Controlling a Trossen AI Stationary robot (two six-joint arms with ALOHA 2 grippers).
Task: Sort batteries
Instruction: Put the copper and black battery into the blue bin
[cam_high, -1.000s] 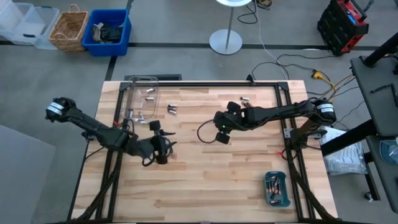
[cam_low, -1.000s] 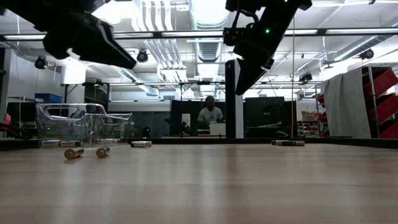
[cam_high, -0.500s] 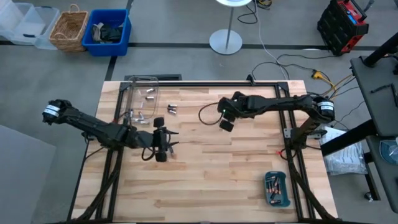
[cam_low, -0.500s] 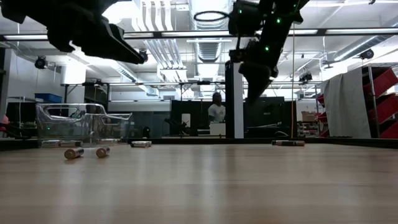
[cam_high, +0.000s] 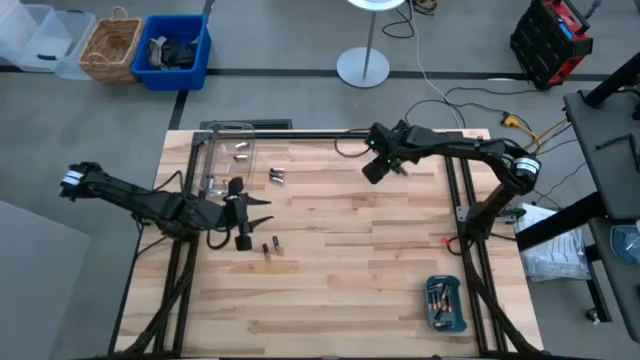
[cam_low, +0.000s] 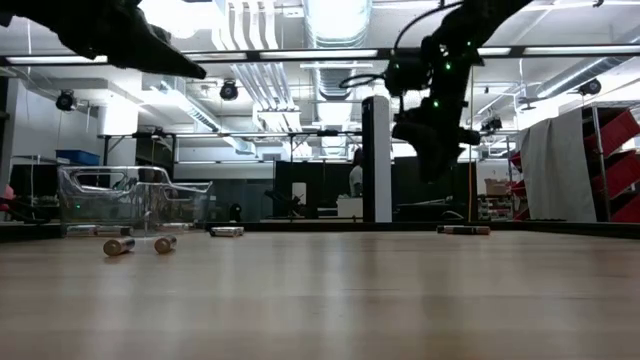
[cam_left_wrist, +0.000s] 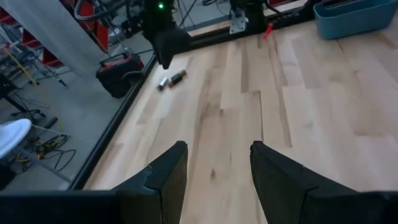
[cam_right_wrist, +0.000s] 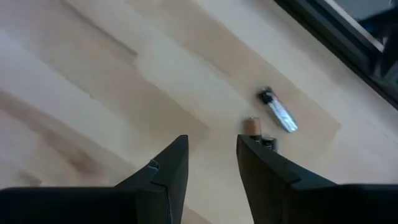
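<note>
Wooden butcher-block table (cam_high: 340, 270), framed by dark rails, with grey floor all round; most of the near half lies open. Left gripper (cam_high: 243, 213) sits over the left-centre of the board, fingers spread apart and holding nothing, wide bare planks ahead of it in its wrist view (cam_left_wrist: 214, 168). Just beside it on the near side, two small batteries (cam_high: 270, 247) lie loose on the wood. Clear plastic box (cam_high: 228, 160) stands at the far-left edge against the rail, a few cells inside; another pair of batteries (cam_high: 277, 176) lies just right of it. Right gripper (cam_high: 376, 168) hovers near the far edge, right of centre, raised off the surface in the low view (cam_low: 432, 140); fingers parted, empty (cam_right_wrist: 211, 163). Beyond its fingertips a silvery cell with a dark end (cam_right_wrist: 278, 112) and a coppery-ended one (cam_right_wrist: 251, 125) lie close together on the wood, near the dark rail. Teal tray (cam_high: 446, 303) sits at the near-right corner, well apart from both arms, holding several cells. Low view: two cells (cam_low: 138, 244) lie side by side at left, the box behind them, and a long clear run of board in front.
</note>
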